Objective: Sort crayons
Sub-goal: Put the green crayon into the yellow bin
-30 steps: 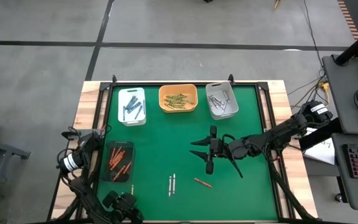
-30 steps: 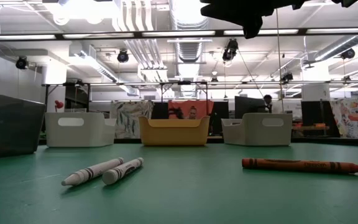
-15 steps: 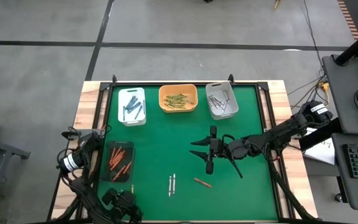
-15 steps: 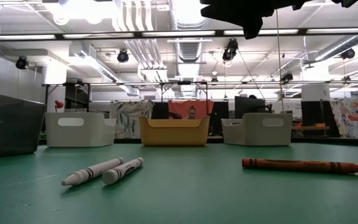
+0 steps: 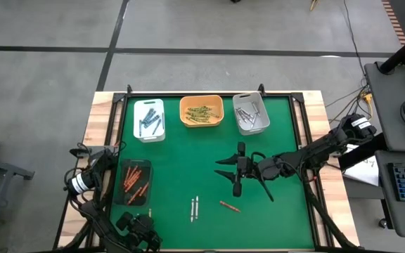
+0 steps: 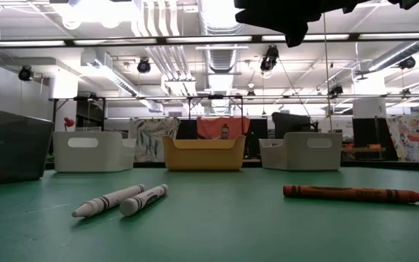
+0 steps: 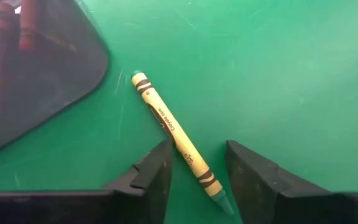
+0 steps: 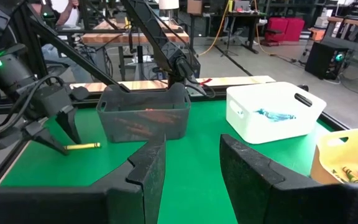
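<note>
- Green felt covers the table (image 5: 188, 161), with four trays on it: a white tray (image 5: 149, 119) of dark blue-grey crayons, an orange tray (image 5: 201, 111) of yellow-olive ones and a grey tray (image 5: 251, 114) of pale ones along the far edge, and a dark tray (image 5: 133, 182) of red-orange crayons near the left side.
- Left gripper (image 7: 194, 163) sits low over the table's near left corner, just beside the dark tray. Its fingers (image 7: 157, 171) stand apart on either side of a yellow crayon (image 7: 173, 134) that lies flat on the felt; they straddle it but have not closed on it.
- Right gripper (image 8: 188, 163) hangs above the middle of the table, its jaws parted and holding nothing.
- Two white crayons (image 6: 122, 199) lie side by side, a small gap between them, near the front edge.
- One red-orange crayon (image 6: 355, 193) lies alone to their right, well apart from them.
</note>
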Motion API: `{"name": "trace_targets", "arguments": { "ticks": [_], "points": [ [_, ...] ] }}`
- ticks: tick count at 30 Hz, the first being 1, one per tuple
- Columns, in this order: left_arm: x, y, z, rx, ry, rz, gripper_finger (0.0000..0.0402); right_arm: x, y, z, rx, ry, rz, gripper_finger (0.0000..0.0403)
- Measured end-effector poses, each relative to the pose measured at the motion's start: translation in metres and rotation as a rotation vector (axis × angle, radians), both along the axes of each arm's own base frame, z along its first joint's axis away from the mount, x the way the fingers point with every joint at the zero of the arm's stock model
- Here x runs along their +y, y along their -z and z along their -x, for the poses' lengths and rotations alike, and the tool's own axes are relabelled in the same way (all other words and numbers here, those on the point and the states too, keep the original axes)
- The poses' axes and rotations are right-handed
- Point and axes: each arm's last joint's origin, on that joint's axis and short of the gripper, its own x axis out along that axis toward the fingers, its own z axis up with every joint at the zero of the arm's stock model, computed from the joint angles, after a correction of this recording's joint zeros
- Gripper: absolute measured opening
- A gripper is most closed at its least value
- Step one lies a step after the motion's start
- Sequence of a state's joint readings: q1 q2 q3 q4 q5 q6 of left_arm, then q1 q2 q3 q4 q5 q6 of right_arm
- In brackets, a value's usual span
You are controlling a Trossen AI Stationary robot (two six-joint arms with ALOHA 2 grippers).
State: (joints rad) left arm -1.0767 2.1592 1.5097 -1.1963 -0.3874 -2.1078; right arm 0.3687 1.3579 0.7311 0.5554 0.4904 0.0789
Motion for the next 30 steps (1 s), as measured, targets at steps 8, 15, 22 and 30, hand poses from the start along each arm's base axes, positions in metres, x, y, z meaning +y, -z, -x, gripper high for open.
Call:
{"name": "trace_targets", "arguments": {
  "ticks": [8, 15, 22, 30],
  "points": [
    [-0.001, 0.0, 0.0, -0.002, -0.005, 0.011, 0.0061, 0.0, 0.0, 0.0, 0.0, 0.0, 0.0, 0.0141],
    [-0.001, -0.001, 0.0, 0.002, -0.008, 0.016, 0.0006, 0.0, 0.0, 0.0, 0.001, 0.0, 0.0, 0.0141],
    [-0.011, -0.024, -0.005, -0.006, -0.015, 0.064, 0.0002, 0.0, 0.0, 0.0, 0.0, 0.0, 0.0, 0.0141],
    [-0.019, -0.087, -0.021, -0.194, 0.148, 0.016, 0.0001, 0.0, 0.0, 0.0, 0.0, 0.0, 0.0, 0.0141]
  ]
}}
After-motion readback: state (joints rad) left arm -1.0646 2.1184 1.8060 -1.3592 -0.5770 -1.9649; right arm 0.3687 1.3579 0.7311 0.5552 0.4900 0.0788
